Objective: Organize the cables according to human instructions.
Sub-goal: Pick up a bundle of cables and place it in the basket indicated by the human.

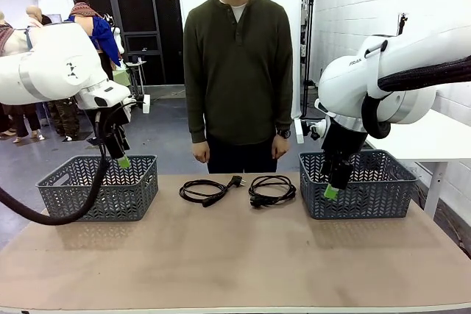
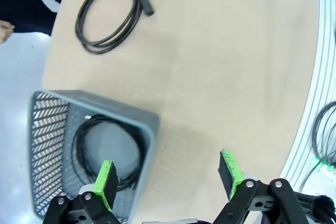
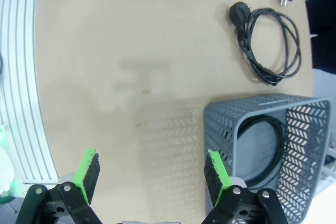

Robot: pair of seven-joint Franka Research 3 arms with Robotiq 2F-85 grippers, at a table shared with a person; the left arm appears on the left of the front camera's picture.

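Observation:
Two coiled black cables lie on the table in front of the person (image 1: 237, 71): one left of centre (image 1: 210, 199) and one right of centre (image 1: 257, 200). A third cable (image 2: 76, 148) lies inside the left grey basket (image 2: 105, 103), and a fourth (image 3: 282, 148) inside the right basket (image 3: 220, 124). My left gripper (image 1: 122, 161) hangs open over the left basket's near rim, its pads (image 2: 105, 182) holding nothing. My right gripper (image 1: 332, 191) is open too, by the right basket's near side, with nothing between its pads (image 3: 216, 177). The person's hands hang at their sides.
The left basket (image 1: 96, 200) and right basket (image 1: 360, 196) stand at the table's two ends. The left arm's thick black hose (image 1: 44, 215) loops down in front of the left basket. Bare tabletop (image 1: 235, 255) stretches along the near side.

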